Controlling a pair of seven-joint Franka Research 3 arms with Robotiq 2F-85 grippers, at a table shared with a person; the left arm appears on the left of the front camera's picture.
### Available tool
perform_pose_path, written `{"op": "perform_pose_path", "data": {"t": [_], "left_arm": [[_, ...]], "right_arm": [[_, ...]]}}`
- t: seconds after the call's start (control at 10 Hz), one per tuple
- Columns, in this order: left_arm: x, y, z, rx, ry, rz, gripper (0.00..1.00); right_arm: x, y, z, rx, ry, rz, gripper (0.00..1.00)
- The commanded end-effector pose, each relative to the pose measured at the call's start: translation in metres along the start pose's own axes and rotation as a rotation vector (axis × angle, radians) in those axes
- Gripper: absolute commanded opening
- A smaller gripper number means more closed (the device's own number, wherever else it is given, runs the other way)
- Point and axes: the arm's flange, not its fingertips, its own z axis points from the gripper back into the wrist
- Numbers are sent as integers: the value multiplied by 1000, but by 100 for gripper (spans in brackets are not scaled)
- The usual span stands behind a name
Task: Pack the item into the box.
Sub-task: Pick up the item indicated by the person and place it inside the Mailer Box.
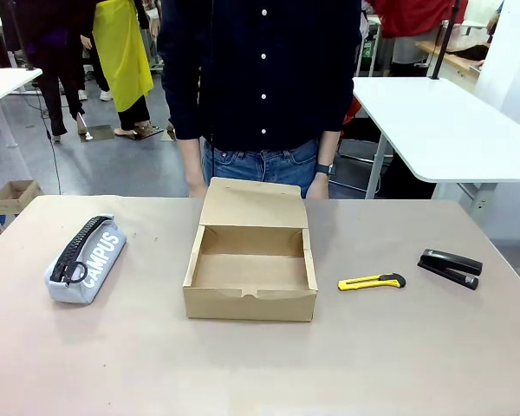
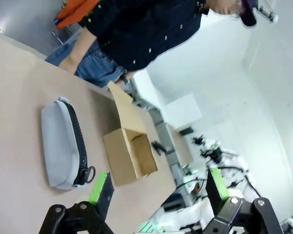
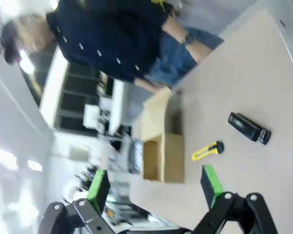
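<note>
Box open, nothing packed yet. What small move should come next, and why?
Probably bring the right gripper over the stapler: its jaws stand open and empty, the stapler lies on the robot's right, past the yellow knife, and the box stands open with nothing inside.

stapler: black, flat on table | box: brown, open

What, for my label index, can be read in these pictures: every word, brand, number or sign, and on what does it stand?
"CAMPUS": white capitals on the side of the grey zip pouch.
Nothing readable on the cardboard box, the black stapler or the yellow utility knife; any small marks on them are too blurred to read.
</note>
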Motion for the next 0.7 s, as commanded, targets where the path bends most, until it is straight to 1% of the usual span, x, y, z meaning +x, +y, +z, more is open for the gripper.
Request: {"op": "perform_pose_path", "data": {"t": [0.0, 0.1, 0.2, 0.6], "left_arm": [[11, 15, -24, -51, -21, 56, 100], [14, 18, -32, -52, -23, 91, 100], [1, 12, -6, -27, -31, 48, 100], [1, 12, -6, -27, -31, 48, 100]], "right_arm": [[13, -43, -23, 114, -99, -59, 100], [11, -53, -25, 96, -135, -82, 100], [4, -25, 0, 54, -67, -67, 100], [4, -25, 0, 54, -67, -67, 100]]}}
